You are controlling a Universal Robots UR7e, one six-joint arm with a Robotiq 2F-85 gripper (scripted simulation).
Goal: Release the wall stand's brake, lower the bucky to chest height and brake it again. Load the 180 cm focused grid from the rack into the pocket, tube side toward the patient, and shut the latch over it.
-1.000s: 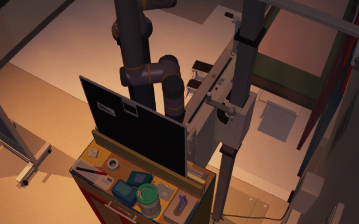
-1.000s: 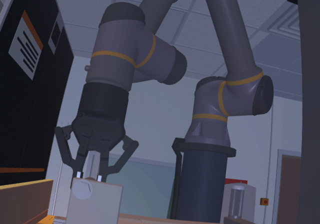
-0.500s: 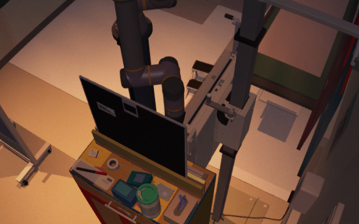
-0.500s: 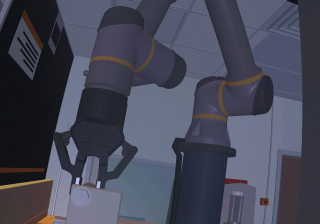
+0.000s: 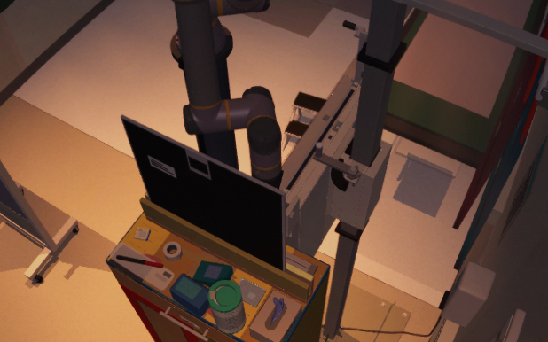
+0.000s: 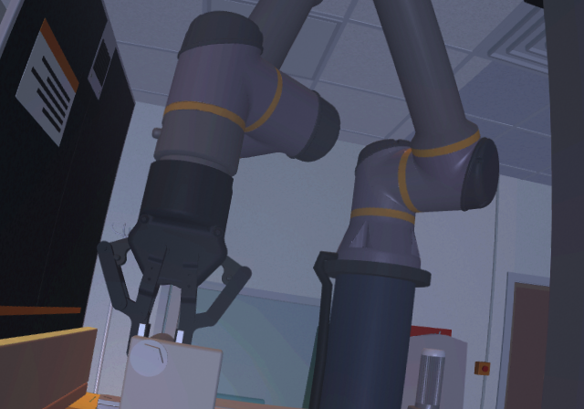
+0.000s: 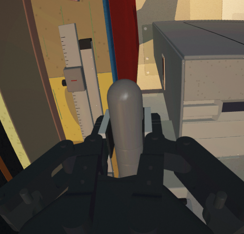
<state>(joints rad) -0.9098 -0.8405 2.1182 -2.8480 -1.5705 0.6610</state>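
A grey round-ended handle [image 7: 125,121] is clamped in my closed gripper [image 7: 125,126], pointing away from the wrist camera. In the second side camera my gripper [image 6: 160,336] stands on top of a pale grey box [image 6: 172,374] of the wall stand. The bucky [image 7: 206,83], a grey box with a slot, sits to the right of the handle. The dark focused grid [image 5: 209,190] stands upright in the yellow rack [image 5: 227,252] on the cart, a white label on its face; it hides my gripper from the side camera. The wall stand's column [image 5: 375,84] rises behind.
The cart top [image 5: 209,283] holds a tape roll, a pen, small boxes and a green-lidded jar [image 5: 226,305]. A ruler with a slider [image 7: 75,79] lies on the cart top, left of the handle. A wheeled stand [image 5: 18,212] is on the left. My arm's dark base post [image 6: 363,338] stands close by.
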